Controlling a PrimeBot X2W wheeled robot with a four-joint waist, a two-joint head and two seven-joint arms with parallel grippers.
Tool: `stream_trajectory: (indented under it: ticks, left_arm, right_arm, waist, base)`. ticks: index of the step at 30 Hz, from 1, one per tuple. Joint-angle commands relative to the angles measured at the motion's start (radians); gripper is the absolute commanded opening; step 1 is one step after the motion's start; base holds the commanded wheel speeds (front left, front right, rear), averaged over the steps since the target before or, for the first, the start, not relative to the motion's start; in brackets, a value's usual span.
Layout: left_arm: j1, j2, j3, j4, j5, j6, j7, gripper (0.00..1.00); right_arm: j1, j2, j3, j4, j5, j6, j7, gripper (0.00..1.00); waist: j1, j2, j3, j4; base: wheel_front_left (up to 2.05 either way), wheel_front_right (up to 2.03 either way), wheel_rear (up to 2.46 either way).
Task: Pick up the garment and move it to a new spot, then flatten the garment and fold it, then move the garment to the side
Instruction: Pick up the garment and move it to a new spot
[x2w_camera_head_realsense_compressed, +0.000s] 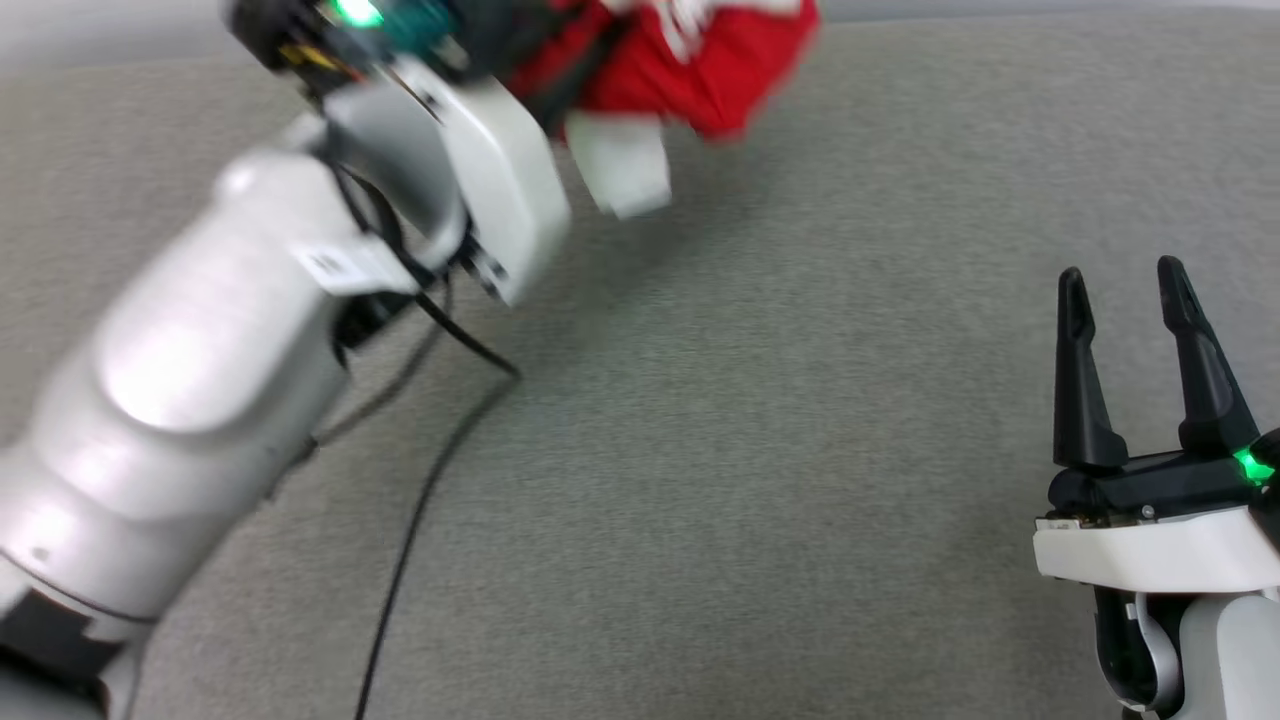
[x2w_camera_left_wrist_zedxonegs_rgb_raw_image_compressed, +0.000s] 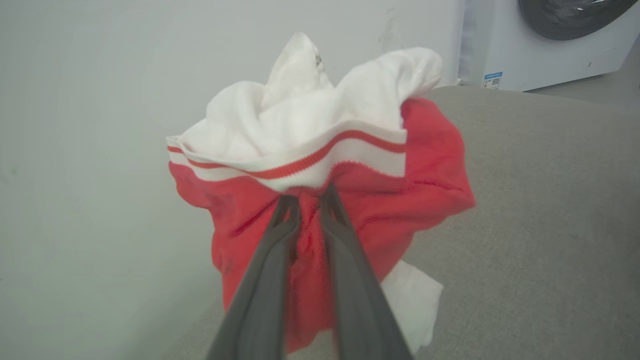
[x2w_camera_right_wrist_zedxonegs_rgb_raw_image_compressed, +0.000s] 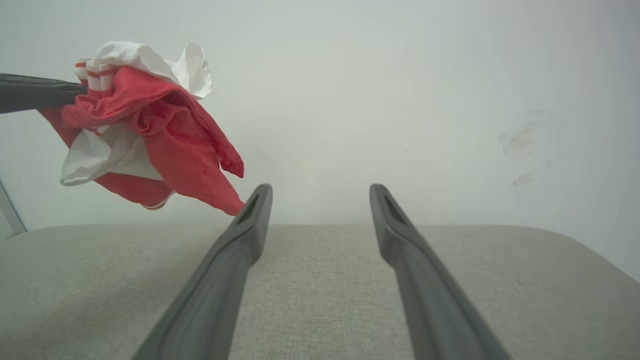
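— Pale forearm (x2w_camera_head_realsense_compressed: 200, 380) low on the left of the head view: whose is it?

— That belongs to the left arm, reaching up and away toward the far side of the grey fabric surface (x2w_camera_head_realsense_compressed: 750, 450). A thin black cable (x2w_camera_head_realsense_compressed: 420, 500) trails beneath it across the cloth.

— And the left gripper (x2w_camera_left_wrist_zedxonegs_rgb_raw_image_compressed: 306, 197)?

— Its jaws are narrow, pinched onto the garment (x2w_camera_left_wrist_zedxonegs_rgb_raw_image_compressed: 430, 170). The two dark fingers (x2w_camera_left_wrist_zedxonegs_rgb_raw_image_compressed: 265, 280) run close together into the red cloth and bite it just below the red-and-white striped trim.

— Where is the garment, then?

— Bunched up and hanging from those jaws at the far side, left of centre, blurred in the head view (x2w_camera_head_realsense_compressed: 720, 70). White fabric puffs out above the trim, and a white flap dangles lower down. From the right wrist it (x2w_camera_right_wrist_zedxonegs_rgb_raw_image_compressed: 170, 135) shows against the pale wall (x2w_camera_right_wrist_zedxonegs_rgb_raw_image_compressed: 400, 100), lifted off the surface, with the left fingers (x2w_camera_right_wrist_zedxonegs_rgb_raw_image_compressed: 35, 92) coming in from the left edge.

— Any number or lettering showing?

— Too crumpled to tell.

— And the right gripper (x2w_camera_head_realsense_compressed: 1121, 272)?

— Near right, well apart from the garment, fingers pointing toward the far side. Its jaws stand wide, with bare grey fabric between them (x2w_camera_right_wrist_zedxonegs_rgb_raw_image_compressed: 320, 192). A green light (x2w_camera_head_realsense_compressed: 1250, 465) glows at its base.

— Anything beyond the surface?

— A white washing machine (x2w_camera_left_wrist_zedxonegs_rgb_raw_image_compressed: 550, 45) with a dark round door, at the top right of the left wrist view
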Motion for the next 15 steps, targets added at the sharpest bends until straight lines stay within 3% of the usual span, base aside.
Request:
stream_trajectory:
  ticks: [1,15]
  left_arm:
    - [0.024,-0.01,-0.02,-0.007,0.007,0.0,-0.005,0.0]
    - [0.228,-0.153,-0.329,0.109,-0.058,0.0,-0.062,0.0]
  right_arm:
    - [0.002,0.004,-0.001,0.001,0.01,-0.001,-0.002,1.0]
    - [0.008,0.004,-0.011,0.004,0.037,-0.001,-0.002,1.0]
  waist:
    - [0.0,0.0,0.007,-0.032]
    - [0.0,0.0,0.032,-0.062]
  base:
    - [0.0,0.0,0.0]
    - [0.0,0.0,0.0]
